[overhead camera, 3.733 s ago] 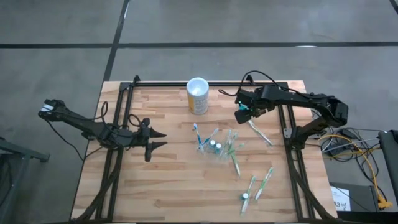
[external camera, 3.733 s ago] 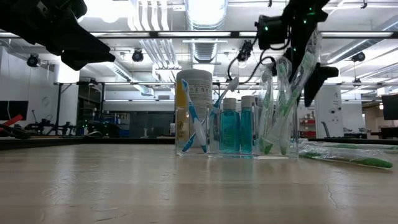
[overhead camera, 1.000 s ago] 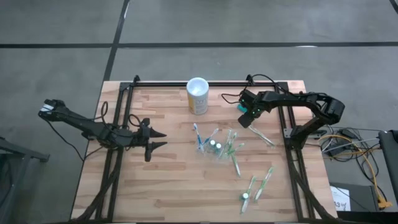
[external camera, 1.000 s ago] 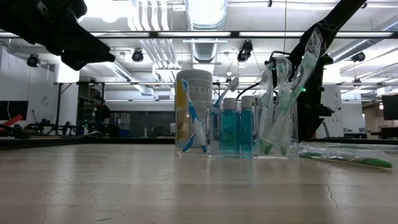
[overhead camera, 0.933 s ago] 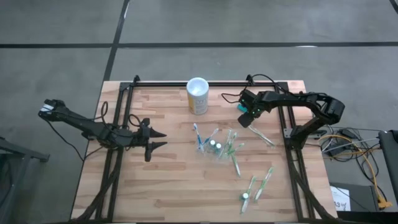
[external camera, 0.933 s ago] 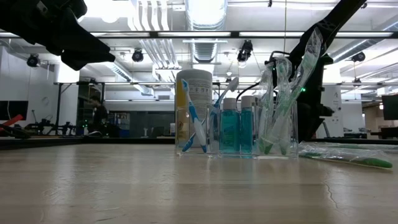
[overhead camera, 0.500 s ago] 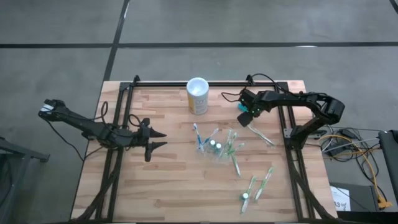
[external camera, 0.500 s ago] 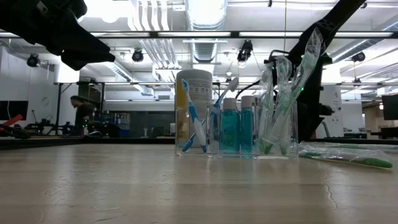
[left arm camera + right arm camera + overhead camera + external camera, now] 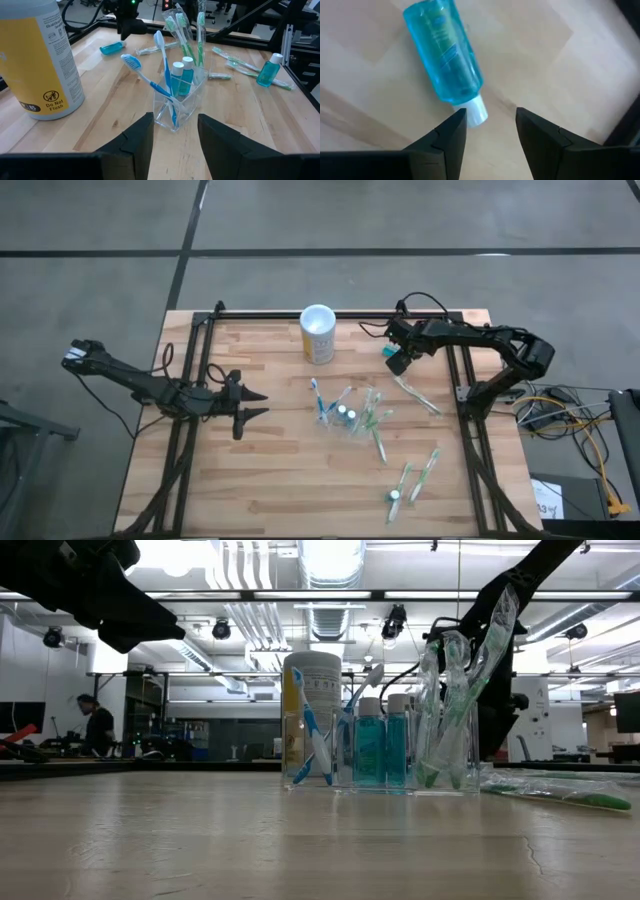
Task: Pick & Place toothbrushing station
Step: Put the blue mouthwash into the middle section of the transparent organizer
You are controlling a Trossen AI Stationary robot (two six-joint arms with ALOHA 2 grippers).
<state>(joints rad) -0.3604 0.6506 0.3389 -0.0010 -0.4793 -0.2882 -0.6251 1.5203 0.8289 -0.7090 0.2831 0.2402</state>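
Note:
The toothbrushing station (image 9: 352,420) is a clear holder standing on its base mid-table, with blue toothbrushes, two small blue bottles and wrapped green toothbrushes in it; it also shows in the low view (image 9: 341,776) and the left wrist view (image 9: 193,94). A small blue bottle (image 9: 445,55) lies on its side on the wood at the far right (image 9: 388,352). My right gripper (image 9: 487,130) hangs open just above the bottle's white cap (image 9: 476,113) and points steeply down (image 9: 399,363). My left gripper (image 9: 257,404) waits open at the left, facing the station (image 9: 175,147).
A large wipes canister stands at the far edge, left of the right gripper. Wrapped toothbrushes lie loose on the wood right of the station (image 9: 416,395) and toward the near edge (image 9: 425,473), with another blue bottle (image 9: 394,495) among them.
My right gripper has tipped and drawn a little toward the table's far edge, off the wrapped toothbrush. The blue bottle stays lying where it was.

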